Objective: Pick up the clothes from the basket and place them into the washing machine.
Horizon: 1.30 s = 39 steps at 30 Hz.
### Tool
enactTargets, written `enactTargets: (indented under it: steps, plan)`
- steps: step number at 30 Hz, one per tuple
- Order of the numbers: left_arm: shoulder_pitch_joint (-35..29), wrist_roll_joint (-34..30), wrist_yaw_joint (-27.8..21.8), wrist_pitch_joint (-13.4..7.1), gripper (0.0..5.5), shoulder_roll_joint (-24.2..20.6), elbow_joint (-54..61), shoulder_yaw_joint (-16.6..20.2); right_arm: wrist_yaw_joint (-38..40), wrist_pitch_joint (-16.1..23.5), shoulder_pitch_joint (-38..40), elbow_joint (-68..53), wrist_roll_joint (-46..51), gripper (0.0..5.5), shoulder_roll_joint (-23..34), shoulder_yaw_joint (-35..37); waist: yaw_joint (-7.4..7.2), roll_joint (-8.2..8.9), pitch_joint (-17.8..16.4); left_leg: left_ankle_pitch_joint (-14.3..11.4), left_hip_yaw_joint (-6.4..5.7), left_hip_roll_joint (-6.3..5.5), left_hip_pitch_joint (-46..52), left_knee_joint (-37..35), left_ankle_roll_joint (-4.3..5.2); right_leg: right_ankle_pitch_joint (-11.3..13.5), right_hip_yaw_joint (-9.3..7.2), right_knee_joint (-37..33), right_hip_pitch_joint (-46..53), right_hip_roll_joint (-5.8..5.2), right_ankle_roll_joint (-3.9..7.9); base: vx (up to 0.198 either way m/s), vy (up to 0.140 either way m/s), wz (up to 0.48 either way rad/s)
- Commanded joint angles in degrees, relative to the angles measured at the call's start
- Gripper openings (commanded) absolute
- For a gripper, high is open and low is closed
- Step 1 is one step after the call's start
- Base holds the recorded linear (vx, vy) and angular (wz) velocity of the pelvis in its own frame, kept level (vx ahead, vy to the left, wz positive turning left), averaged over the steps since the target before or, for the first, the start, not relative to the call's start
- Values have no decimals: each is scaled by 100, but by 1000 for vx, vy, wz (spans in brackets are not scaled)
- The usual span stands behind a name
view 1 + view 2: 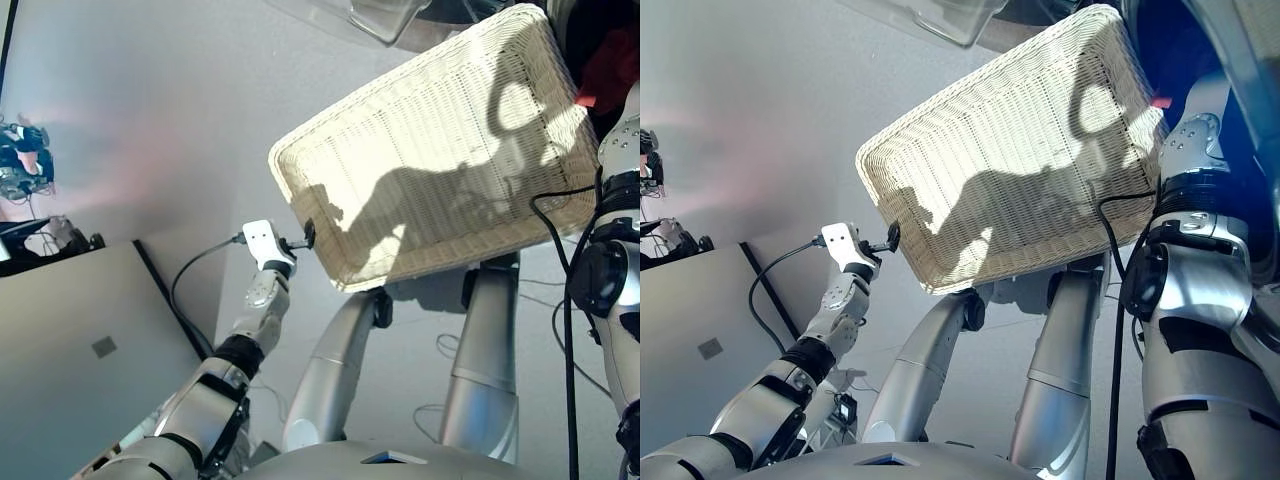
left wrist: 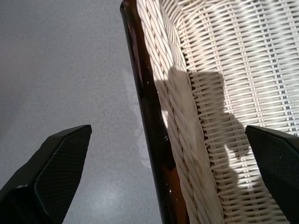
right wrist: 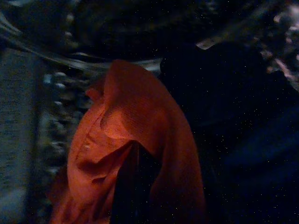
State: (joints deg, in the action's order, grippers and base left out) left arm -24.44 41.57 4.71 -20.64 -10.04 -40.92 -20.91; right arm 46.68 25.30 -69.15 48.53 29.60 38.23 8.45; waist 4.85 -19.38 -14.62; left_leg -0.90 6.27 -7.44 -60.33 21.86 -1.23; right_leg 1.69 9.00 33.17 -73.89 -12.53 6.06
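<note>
Reaching toward the basket's near-left corner, the left gripper (image 1: 306, 236) has its two black fingers (image 2: 56, 172) spread wide, one on either side of the woven rim and its dark outer band, with visible gaps between the fingers and the rim. The basket (image 1: 420, 130) sits tilted in the head views, its cream weave bare of clothes, crossed by sunlight and dark shadows. A black cable loops from the left wrist down toward a flat grey panel (image 1: 80, 360) at the left edge of the scene. Beyond the basket's far edge, part of the washing machine's clear door (image 1: 385, 18) shows, cut off at the frame's top. At the right, the right arm (image 1: 1200, 280) rises past the basket's right edge into the dark opening, so its gripper is hidden in the head views; the wrist view there is very dim, showing the red-orange garment (image 3: 135, 154) bunched close to the camera beside darker blue-black cloth (image 3: 247, 140); whether the fingers are parted or closed on the garment cannot be told.
</note>
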Motion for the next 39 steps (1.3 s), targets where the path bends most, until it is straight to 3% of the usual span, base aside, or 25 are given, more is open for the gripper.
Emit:
enactTargets:
  steps: [1, 7, 8, 9, 14, 21, 28, 29, 30, 39]
  plan:
    - [386, 25, 6, -161, 550, -351, -114, 349, -235, 129, -452, -718, -875, 0, 620, -714, -55, 226, 289, -658, -263, 203, 18, 553, 70, -497, 19, 272, 394, -64, 137, 0, -67, 1]
    - [366, 119, -83, -218, 550, -387, -234, 512, -1008, -392, -270, 95, -1290, 0, 642, -1484, -173, 640, 216, -674, -354, 443, 62, 572, 128, -419, -293, 56, 663, 143, 107, -11, -89, -63]
    - [342, 150, -94, -208, 550, -399, -231, 538, -1130, -494, -272, 319, -1278, 142, 621, -1594, -184, 684, 210, -671, -363, 470, 70, 560, 145, -416, -339, 7, 694, 175, 98, 2, -81, -100]
    - [326, 154, -89, -211, 550, -395, -233, 525, -1268, -490, -269, 457, -1153, 550, 545, -1626, -195, 724, 201, -665, -371, 496, 56, 560, 158, -410, -387, -31, 720, 200, 91, 0, -65, -121]
    - [317, 227, -144, -120, 550, -476, -356, 566, -2219, -925, -241, 1613, -1168, 550, 209, -2350, -231, 941, 203, -602, -461, 623, 44, 532, 238, -323, -592, -267, 884, 348, 52, -7, -73, -110]
    - [219, 322, -239, 42, 550, -550, -703, 742, -2858, -1177, 37, 2111, -1220, 550, -563, -2693, -319, 1248, 161, -470, -570, 738, 247, 306, 330, -165, -812, -780, 1279, 482, 21, -2, -62, -75]
    - [169, 208, -140, 35, 550, -464, -1069, 890, -2804, -941, 953, 1833, -721, 550, -1545, -1993, -407, 1459, 160, -382, -629, 754, 555, 12, 346, 21, -902, -1319, 1695, 545, 40, -13, 1, -7]
    - [156, 192, -118, 28, 550, -443, -1122, 910, -2797, -885, 1123, 1773, -599, 550, -1707, -1881, -450, 1497, 135, -194, -599, 726, 528, -34, 323, 215, -932, -1438, 1710, 513, 17, -88, 1, -28]
    - [148, 166, -104, 28, 550, -426, -1170, 932, -2859, -862, 1254, 1753, -528, 550, -1798, -1836, -458, 1514, 129, -191, -601, 731, 569, -48, 329, 228, -953, -1474, 1763, 511, 18, -93, 8, 19]
    - [177, -8, -128, 83, 550, -186, -1727, 1104, -3415, -772, 2558, 1277, -251, 550, -2575, -2130, -568, 1726, 151, -136, -653, 725, 1129, -240, 356, 278, -1056, -1742, 2381, 548, 14, 0, 0, 0]
